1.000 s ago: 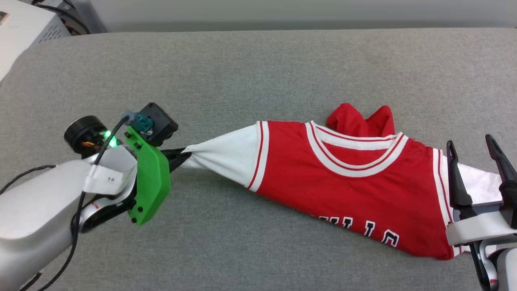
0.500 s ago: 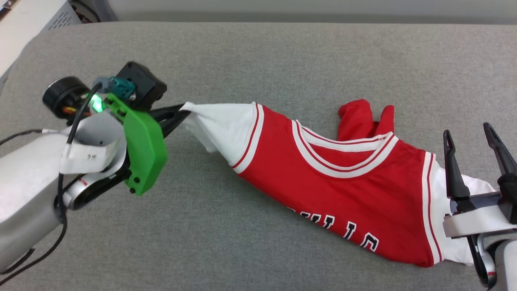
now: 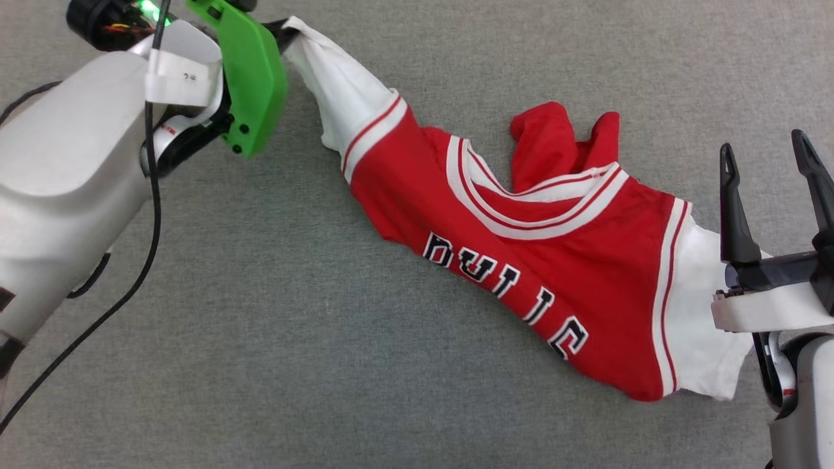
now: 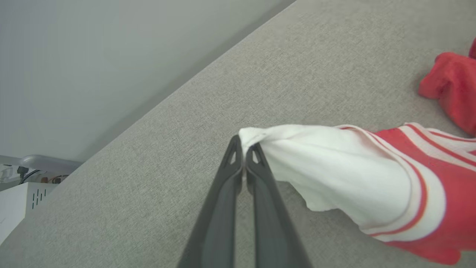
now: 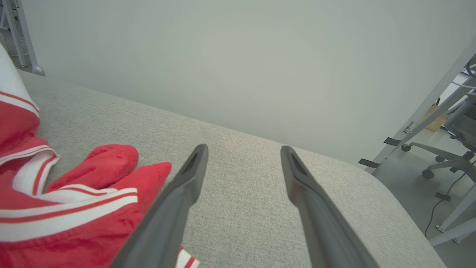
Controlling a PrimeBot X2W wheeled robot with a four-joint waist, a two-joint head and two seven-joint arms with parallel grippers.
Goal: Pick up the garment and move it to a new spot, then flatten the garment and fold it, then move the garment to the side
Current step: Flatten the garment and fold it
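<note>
The garment [image 3: 521,260], a red jersey with white sleeves and black lettering, lies stretched diagonally across the grey cushion from upper left to lower right. My left gripper [image 3: 290,29] at the top left is shut on the tip of its white sleeve [image 4: 327,167], the two fingers pinching the bunched cloth. The garment's other white sleeve [image 3: 700,326] rests by my right gripper [image 3: 765,146], which stands open above the cushion at the right edge with nothing between its fingers. A red part of the garment [image 5: 104,167] is bunched up just left of the right gripper [image 5: 241,150].
The grey cushion [image 3: 326,326] has free room in front of and behind the garment. Its far edge meets a pale wall [image 5: 223,56]. A white box [image 4: 15,204] stands beyond the cushion's left end, and office chair legs [image 5: 442,156] off its right end.
The left gripper has pulled the sleeve farther away, swinging the garment diagonal and uncovering more lettering. The camera has tilted down. The right gripper has stayed open in place.
</note>
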